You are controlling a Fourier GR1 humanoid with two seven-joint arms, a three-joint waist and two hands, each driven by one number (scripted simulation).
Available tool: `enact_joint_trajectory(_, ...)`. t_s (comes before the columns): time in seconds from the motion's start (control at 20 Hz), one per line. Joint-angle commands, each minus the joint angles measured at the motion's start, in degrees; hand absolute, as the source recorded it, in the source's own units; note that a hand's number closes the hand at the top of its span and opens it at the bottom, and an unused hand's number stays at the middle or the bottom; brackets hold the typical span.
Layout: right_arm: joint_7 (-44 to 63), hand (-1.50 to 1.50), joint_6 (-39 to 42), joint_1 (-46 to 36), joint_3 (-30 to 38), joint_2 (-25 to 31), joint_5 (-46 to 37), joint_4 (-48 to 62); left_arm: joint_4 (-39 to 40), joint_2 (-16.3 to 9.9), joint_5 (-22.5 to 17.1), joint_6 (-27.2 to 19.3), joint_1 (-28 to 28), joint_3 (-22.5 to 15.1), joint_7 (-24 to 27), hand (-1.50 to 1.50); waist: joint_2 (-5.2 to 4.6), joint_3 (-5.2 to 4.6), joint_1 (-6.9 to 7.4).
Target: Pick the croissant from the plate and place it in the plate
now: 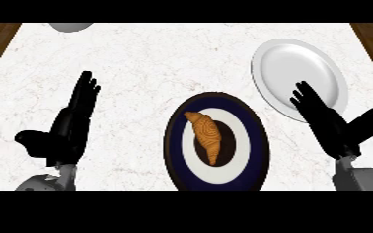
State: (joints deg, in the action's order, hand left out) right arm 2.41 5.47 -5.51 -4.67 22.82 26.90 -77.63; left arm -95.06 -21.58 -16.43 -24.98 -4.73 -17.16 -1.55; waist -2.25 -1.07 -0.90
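White marble with faint reddish-brown veining made up the counter [146,64] that filled the head view, and a strip of brown wood showed at both upper corners beyond its edges. No brand, label or writing could be read on anything in sight. The croissant [206,135] lay golden and slightly curved on the dark blue plate [177,143], resting lengthwise across that plate's white ring and dark brown centre, near the lower middle of the view. The white plate [291,69] sat on the counter up and to the right of the blue one, close beside it but apart from it, with nothing on it. The left hand [69,123] showed at the left, well apart from both plates, its fingers straight and pointing up the view and its thumb spread out to the side, holding nothing. The right hand [328,123] showed at the right, likewise open with straight fingers, and its fingertips overlapped the lower edge of the white plate; whether they touched it could not be told. A grey rounded object [71,26] was cut off by the top edge at the upper left.
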Motion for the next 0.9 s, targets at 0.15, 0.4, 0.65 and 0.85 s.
enact_joint_trajectory(0.15,1.9,1.5,11.9,-11.0,-13.9,-2.7,-3.3,-9.6,6.1,-0.9,1.7,0.0,0.6,-1.5,-3.9,0.0,2.06,1.01,3.71)
enact_joint_trajectory(0.4,-5.5,1.5,12.0,-26.6,-14.8,12.7,-27.5,-19.0,9.0,-1.7,1.6,1.4,2.5,-3.2,-6.5,0.0,5.3,-0.06,4.48)
enact_joint_trajectory(0.65,-19.4,1.5,2.0,-14.2,-19.6,-3.1,-28.6,-5.2,11.2,-2.0,1.0,2.1,-0.8,-1.0,-7.9,0.0,1.22,1.28,2.35)
enact_joint_trajectory(0.85,-32.2,-1.5,14.8,-14.6,-21.8,-4.2,-22.4,1.6,11.7,1.5,3.0,0.0,0.1,-3.9,-8.0,0.0,1.48,1.23,2.56)
